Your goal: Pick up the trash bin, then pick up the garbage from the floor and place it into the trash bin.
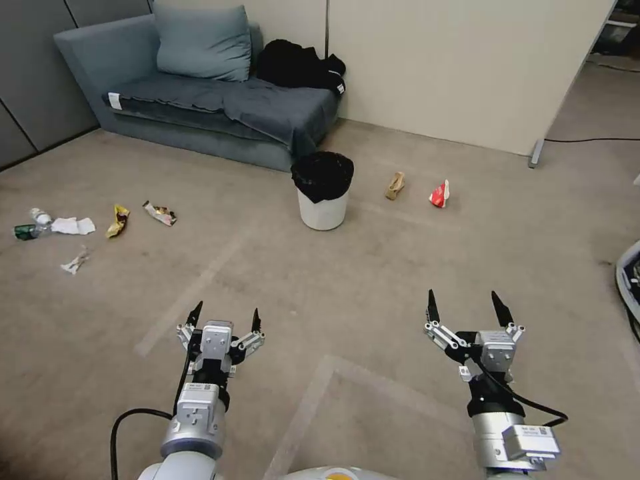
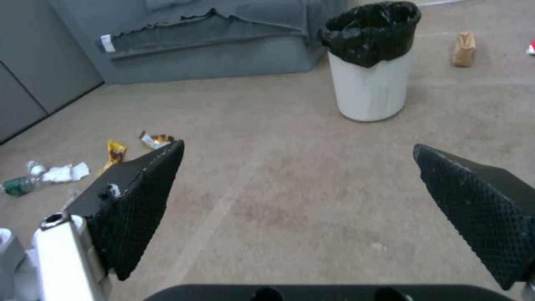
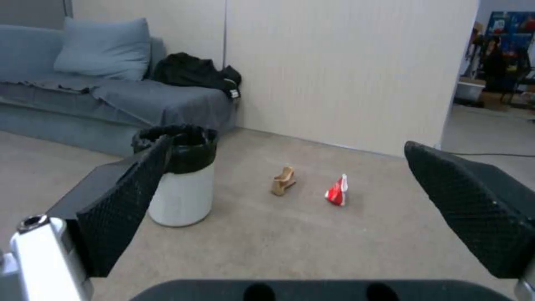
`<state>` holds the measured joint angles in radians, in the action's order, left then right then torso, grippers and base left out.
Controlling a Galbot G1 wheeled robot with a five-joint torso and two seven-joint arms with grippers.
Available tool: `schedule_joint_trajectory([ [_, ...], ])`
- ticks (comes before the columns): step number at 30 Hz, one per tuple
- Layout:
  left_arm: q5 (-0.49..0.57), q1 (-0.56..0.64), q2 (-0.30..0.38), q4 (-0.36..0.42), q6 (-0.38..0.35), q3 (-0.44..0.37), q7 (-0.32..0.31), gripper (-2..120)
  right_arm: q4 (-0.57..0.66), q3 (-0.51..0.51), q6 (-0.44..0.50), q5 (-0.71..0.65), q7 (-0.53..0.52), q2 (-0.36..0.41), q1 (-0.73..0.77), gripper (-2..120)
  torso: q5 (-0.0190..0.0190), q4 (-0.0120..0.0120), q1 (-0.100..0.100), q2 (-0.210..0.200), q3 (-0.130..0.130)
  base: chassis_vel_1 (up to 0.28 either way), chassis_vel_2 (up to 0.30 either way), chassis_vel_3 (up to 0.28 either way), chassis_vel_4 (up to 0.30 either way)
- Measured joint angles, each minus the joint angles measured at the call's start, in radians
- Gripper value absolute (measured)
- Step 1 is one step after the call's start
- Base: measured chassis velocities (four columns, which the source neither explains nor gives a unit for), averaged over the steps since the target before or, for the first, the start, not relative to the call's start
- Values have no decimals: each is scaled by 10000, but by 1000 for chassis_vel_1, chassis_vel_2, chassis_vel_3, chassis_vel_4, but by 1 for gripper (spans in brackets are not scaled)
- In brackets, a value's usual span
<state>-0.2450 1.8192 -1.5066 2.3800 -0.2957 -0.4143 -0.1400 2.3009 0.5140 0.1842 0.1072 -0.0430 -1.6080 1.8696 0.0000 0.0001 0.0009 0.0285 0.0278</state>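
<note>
The trash bin (image 1: 323, 200), white with a black bag over its rim, stands upright on the carpet in front of the sofa, well ahead of both arms; it also shows in the left wrist view (image 2: 372, 88) and the right wrist view (image 3: 183, 192). Garbage lies to its right: a brown paper piece (image 1: 395, 186) and a red packet (image 1: 440, 194). To its left lie a snack wrapper (image 1: 160, 213), a yellow wrapper (image 1: 118, 221), white tissues (image 1: 74, 226) and a bottle (image 1: 27, 231). My left gripper (image 1: 225, 318) and right gripper (image 1: 465, 305) hang open and empty over bare carpet.
A grey-blue sofa (image 1: 200, 100) with a cushion and a black clothing heap (image 1: 300, 63) stands behind the bin. A beige partition wall (image 1: 467, 67) runs at the back right, with a cable (image 1: 587, 140) on the floor. A dark object (image 1: 630, 273) sits at the right edge.
</note>
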Motion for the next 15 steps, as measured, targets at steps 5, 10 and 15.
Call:
schedule_joint_trajectory([
  [5,-7,-1,0,0,1,4,-3,100,-5,24,0,0,6,-1,-5,100,-1,-1,0,0,0,-157,158,139,-155],
  [10,-44,-5,-9,-17,17,5,-21,100,-12,60,10,0,10,0,-16,100,0,0,0,1,0,-175,180,174,-163],
  [15,-102,11,-17,-44,48,13,-29,100,-17,79,18,0,12,0,-19,100,1,0,0,1,0,-203,201,209,-202],
])
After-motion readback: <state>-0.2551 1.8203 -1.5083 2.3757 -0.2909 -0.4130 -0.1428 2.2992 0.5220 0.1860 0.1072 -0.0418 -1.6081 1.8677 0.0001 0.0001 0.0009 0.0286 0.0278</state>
